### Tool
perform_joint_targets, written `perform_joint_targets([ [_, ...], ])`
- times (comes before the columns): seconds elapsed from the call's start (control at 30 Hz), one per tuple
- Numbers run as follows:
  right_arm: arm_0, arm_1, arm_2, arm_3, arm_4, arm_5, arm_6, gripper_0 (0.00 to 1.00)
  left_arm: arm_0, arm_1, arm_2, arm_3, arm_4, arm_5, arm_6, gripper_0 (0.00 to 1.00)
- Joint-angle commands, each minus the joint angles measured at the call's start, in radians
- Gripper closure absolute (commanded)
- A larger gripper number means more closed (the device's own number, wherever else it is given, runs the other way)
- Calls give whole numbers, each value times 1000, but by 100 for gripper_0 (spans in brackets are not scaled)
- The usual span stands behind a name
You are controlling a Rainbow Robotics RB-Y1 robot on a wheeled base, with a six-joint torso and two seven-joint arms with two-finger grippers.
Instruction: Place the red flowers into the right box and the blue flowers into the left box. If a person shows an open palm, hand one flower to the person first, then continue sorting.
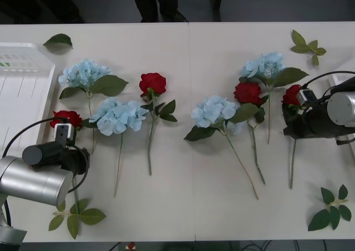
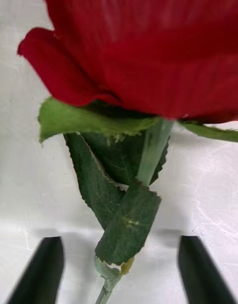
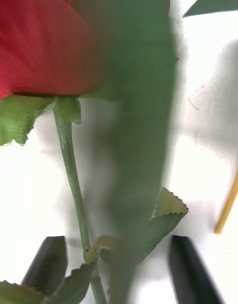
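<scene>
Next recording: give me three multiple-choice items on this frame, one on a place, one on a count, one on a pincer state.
1. The left pincer is over:
A. a red rose by the left box
B. a blue hydrangea at centre
C. a loose leaf sprig

2. Blue flowers lying on the table:
A. two
B. four
C. six

3. The right pincer is:
A. shut on a stem
B. open, astride a red rose's stem
C. holding a leaf

Answers: 1 A, rose beside the white left box. 2 B, four heads counted. 3 B, fingers apart around the stem.

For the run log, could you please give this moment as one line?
left gripper: open, astride stem of leftmost deep-red artificial rose | right gripper: open, astride stem of rightmost deep-red artificial rose | white plastic tray: holds no flowers
</scene>
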Motion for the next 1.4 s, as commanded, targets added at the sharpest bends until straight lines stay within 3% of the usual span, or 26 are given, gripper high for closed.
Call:
perform_joint_targets([
  [0.03,-20,21,-11,-5,12,-5,-30,80,-14,8,8,16,-5,-3,28,100],
  [0.07,-20,23,-11,-6,15,-5,-29,91,-14,8,6,16,-2,-3,31,100],
  [0.13,-20,21,-11,-6,15,-5,-27,100,-14,8,6,16,1,-3,32,100],
  [0.53,-23,-22,-42,-84,10,38,-4,100,-19,12,20,-18,1,-1,52,100],
  [0.8,-26,-86,-172,-279,32,237,29,100,-36,35,135,-266,115,230,37,100],
  [1.03,-52,-146,-252,-331,134,300,160,100,-46,75,214,-441,144,352,20,100],
  [1.23,-72,-203,-324,-285,225,329,267,100,-95,118,250,-509,315,237,0,100],
  [1.4,-111,-242,-344,-150,305,303,278,100,-147,136,244,-490,493,68,-89,100],
])
